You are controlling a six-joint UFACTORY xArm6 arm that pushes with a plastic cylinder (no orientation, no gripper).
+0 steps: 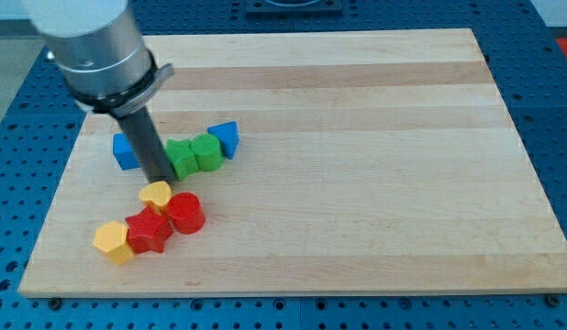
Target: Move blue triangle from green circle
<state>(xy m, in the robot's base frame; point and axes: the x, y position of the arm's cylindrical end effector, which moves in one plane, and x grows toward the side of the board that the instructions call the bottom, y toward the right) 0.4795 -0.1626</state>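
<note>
The blue triangle (226, 137) lies left of the board's middle, touching the right side of a green block (207, 151). A second green block (183, 158) sits just left of that one; the right one of them is the circle. My tip (161, 180) is at the left edge of the left green block, just above the yellow heart (157, 194). The rod hides part of the blue block (127, 152) behind it.
A red cylinder (185, 213), a red star-like block (149, 231) and a yellow hexagon-like block (113, 242) cluster below the tip, near the board's bottom left. The wooden board (375, 165) lies on a blue perforated table.
</note>
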